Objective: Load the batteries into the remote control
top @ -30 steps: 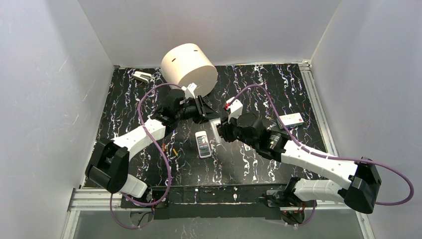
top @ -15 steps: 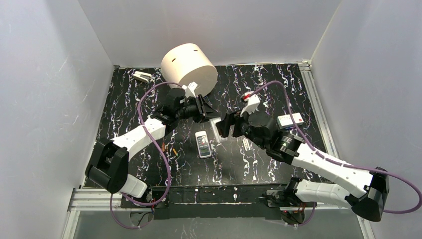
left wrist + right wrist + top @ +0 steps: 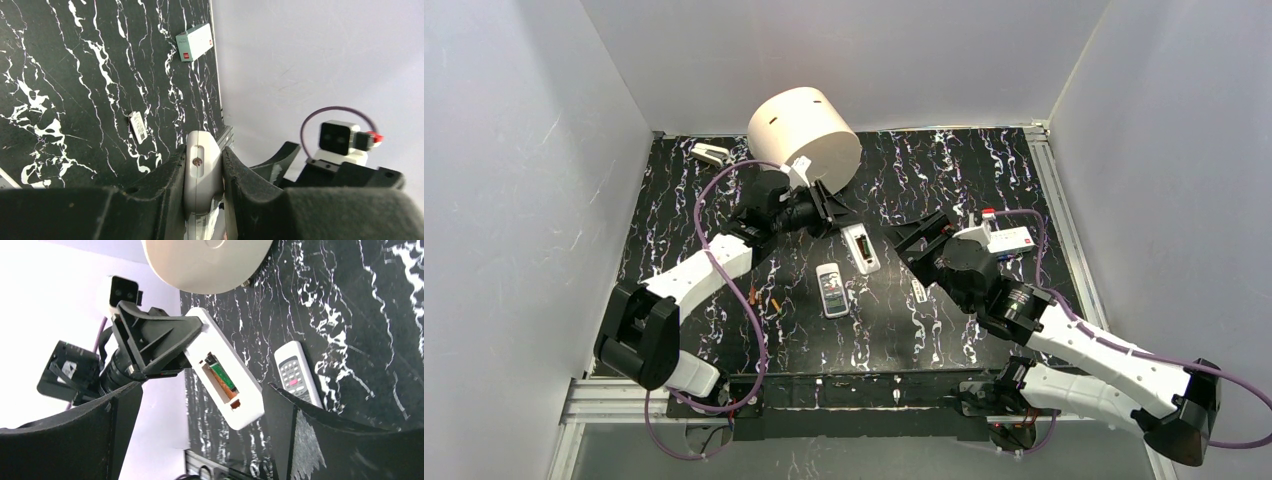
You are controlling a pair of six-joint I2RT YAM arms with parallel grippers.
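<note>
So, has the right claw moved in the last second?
Yes. The right claw has pulled back rightward, away from the held remote and toward the white box.

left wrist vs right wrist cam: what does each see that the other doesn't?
Left wrist only: a white box with a red label, a small white rectangular piece. Right wrist only: the open compartment of the white remote with a greenish battery inside, a grey remote, a cream cylinder. Both: the white remote clamped in the left gripper, and the black marbled tabletop.
</note>
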